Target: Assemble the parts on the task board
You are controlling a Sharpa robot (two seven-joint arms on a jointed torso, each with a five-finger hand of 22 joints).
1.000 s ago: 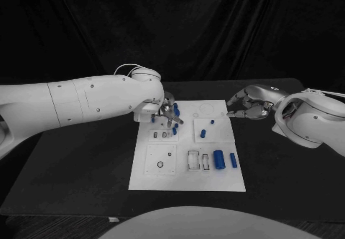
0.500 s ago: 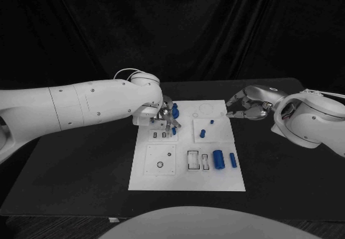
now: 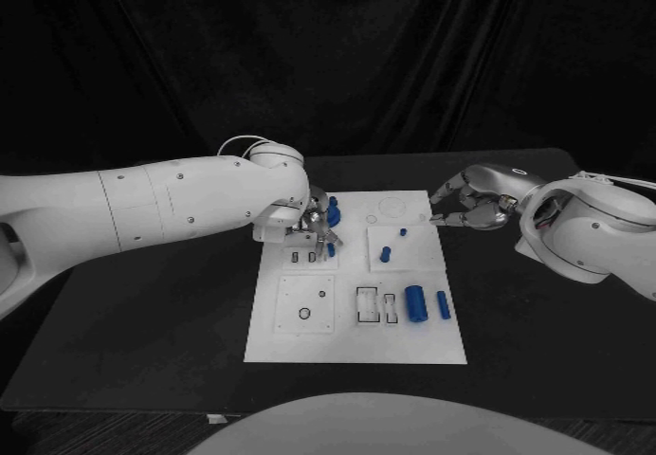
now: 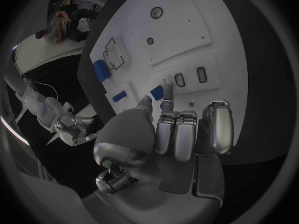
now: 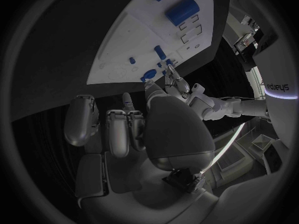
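Observation:
The white task board [image 3: 355,341] lies mid-table. My left hand [image 3: 312,223] hovers over its far left corner and reaches for a small blue part [image 3: 333,216] with thumb and a finger; the left wrist view shows this part [image 4: 157,92] at the fingertips [image 4: 167,103] above two small slots. Another small blue part [image 3: 331,249] stands just beyond. A blue peg [image 3: 387,253] and a tiny blue piece [image 3: 404,230] lie on the far right block. A thick blue cylinder [image 3: 415,303] and a slimmer one [image 3: 443,303] lie at the right. My right hand [image 3: 472,204] sits off the board's far right edge, fingers loosely bent, holding nothing.
The board has a square plate with small holes [image 3: 306,303] at the near left and rectangular slots [image 3: 369,304] beside the cylinders. Black table surrounds the board. My left forearm [image 3: 164,204] spans the table's left side, and the right arm [image 3: 588,232] stands at the right.
My left arm has shifted slightly toward the near side, and the hand's fingers have drawn closer together over the board's far left corner. The right hand has stayed put.

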